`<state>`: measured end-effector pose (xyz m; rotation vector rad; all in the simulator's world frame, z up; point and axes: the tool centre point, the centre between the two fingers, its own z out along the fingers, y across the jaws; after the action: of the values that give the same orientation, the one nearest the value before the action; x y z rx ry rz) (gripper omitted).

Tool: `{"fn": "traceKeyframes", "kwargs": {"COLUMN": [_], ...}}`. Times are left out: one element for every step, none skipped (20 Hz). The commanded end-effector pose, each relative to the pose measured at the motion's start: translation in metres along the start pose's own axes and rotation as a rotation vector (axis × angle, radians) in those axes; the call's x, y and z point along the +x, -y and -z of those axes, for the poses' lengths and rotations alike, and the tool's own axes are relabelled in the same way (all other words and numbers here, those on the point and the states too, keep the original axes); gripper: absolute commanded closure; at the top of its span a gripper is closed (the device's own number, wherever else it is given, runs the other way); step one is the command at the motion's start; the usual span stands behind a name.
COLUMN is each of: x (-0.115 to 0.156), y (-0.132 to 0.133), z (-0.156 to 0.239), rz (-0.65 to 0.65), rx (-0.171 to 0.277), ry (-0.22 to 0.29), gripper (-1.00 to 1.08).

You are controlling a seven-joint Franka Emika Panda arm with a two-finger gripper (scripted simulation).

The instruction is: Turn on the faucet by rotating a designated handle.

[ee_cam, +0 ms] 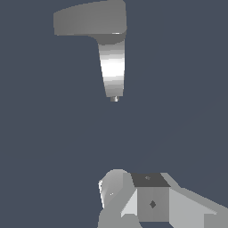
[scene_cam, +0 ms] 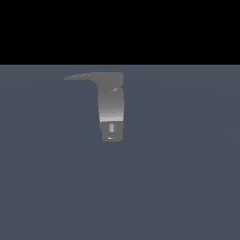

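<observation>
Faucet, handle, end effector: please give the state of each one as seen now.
faucet: standing alone on the floor, nothing touching it.
handle: sticking out sideways toward the exterior view's left, untouched.
end effector: apart from the faucet, holding nothing; open or shut unclear.

grey faucet (scene_cam: pixel 111 105); slate-blue floor (scene_cam: pixel 187 187)
</observation>
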<state>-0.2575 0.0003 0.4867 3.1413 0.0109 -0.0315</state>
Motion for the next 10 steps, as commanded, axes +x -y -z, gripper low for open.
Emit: {"fn": "traceKeyframes", "kwargs": {"x": [0.000, 0.000, 0.000, 0.000, 0.001, 0.001, 0.001, 0.002, 0.003, 0.003], "y": [0.000, 0.000, 0.000, 0.001, 0.002, 0.003, 0.004, 0.006, 0.008, 0.010], "z": [0.000, 0.000, 0.000, -0.001, -0.001, -0.002, -0.003, -0.004, -0.005, -0.006], "rz": [0.000, -0.001, -0.002, -0.004, -0.008, -0.013, -0.018, -0.025, -0.032, -0.041], "rx": [0.000, 0.000, 0.000, 0.000, 0.000, 0.000, 0.000, 0.000, 0.000, 0.001], "ry": [0.000, 0.000, 0.000, 0.000, 0.000, 0.000, 0.000, 0.000, 0.000, 0.000], "gripper": [1.08, 1.08, 1.08, 1.08, 1.08, 1.08, 1.08, 1.08, 1.08, 1.08]}}
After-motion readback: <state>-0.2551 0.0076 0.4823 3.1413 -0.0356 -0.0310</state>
